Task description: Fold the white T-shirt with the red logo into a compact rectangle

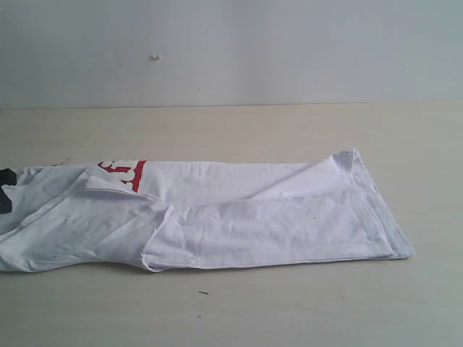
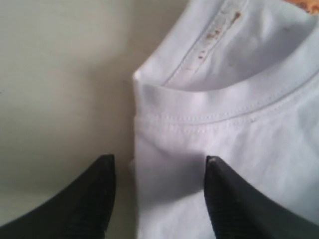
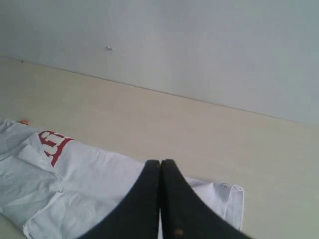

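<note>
The white T-shirt (image 1: 217,217) lies on the table as a long strip, folded lengthwise, with its hem end (image 1: 376,217) at the right. A slice of the red logo (image 1: 124,172) peeks out near a folded sleeve. My left gripper (image 2: 159,162) stands open just over the shirt's neck end, with one finger over the table and the other over the cloth below the ribbed collar (image 2: 224,107). Its black fingers (image 1: 6,189) show at the exterior view's left edge. An orange tag (image 2: 304,4) shows by the collar. My right gripper (image 3: 160,162) is shut, empty, above the shirt (image 3: 89,184).
The beige table (image 1: 289,130) runs back to a pale grey wall (image 1: 253,50). Bare tabletop lies behind, in front of and to the right of the shirt. A small dark speck (image 1: 203,293) sits near the front.
</note>
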Controlling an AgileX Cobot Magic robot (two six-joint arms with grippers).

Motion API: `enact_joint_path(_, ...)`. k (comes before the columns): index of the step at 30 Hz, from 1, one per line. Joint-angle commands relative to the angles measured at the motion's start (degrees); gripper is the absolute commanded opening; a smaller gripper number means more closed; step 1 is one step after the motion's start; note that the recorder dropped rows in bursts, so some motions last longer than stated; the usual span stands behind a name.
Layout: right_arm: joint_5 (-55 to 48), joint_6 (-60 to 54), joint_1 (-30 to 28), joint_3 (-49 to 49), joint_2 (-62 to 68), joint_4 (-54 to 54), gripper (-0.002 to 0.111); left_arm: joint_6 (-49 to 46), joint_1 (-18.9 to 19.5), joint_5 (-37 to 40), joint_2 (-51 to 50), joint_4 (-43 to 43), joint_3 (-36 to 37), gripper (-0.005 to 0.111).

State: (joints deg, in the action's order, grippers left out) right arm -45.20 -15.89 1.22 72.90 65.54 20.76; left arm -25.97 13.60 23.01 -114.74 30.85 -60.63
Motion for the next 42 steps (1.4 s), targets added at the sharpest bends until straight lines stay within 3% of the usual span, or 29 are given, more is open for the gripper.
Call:
enact_joint_path(1, -0.4, -0.9, -0.2, 0.1, -1.3, 1.3, 0.0, -5.9, 0.1, 3.2, -2.3, 6.4, 0.3, 0.054)
enact_joint_path(5, -0.4, -1.0, -0.2, 0.1, -2.6, 1.5, 0.0, -6.8, 0.1, 5.1, -2.3, 7.1, 0.1, 0.053)
enact_joint_path(9, -0.4, -1.1, -0.2, 0.1, -3.5, 1.5, 0.0, -6.8, 0.1, 6.6, -2.3, 6.9, 0.2, 0.043)
enact_joint_path(13, -0.8, -1.3, -0.2, 0.1, -3.5, 1.5, 0.0, -8.2, 0.1, 8.8, -2.3, 6.9, 0.2, 0.025)
enact_joint_path(17, -1.0, -1.4, -0.2, 0.1, -3.5, 1.5, 0.0, -9.6, 0.1, 9.6, -1.7, 6.9, 0.1, 0.0)
enact_joint_path(20, -1.1, -1.4, -0.2, 0.1, -3.5, 1.5, 0.0, -9.8, 0.1, 10.4, -0.6, 6.9, -0.3, 0.0)
enact_joint_path(27, -1.0, -1.5, -0.2, 0.1, -3.5, 1.8, 0.0, -8.4, -0.6, 21.1, 4.2, 7.0, -6.0, 0.0)
enact_joint_path(33, -1.6, -1.5, -0.2, 0.1, -3.5, 1.8, 0.0, -3.4, -6.2, 28.0, 9.9, 8.6, -12.9, 0.0)
enact_joint_path(42, -1.6, -0.9, -0.2, 0.1, -3.5, 1.8, 0.0, 4.1, -22.4, 30.4, 12.0, 9.9, -27.0, 0.0)
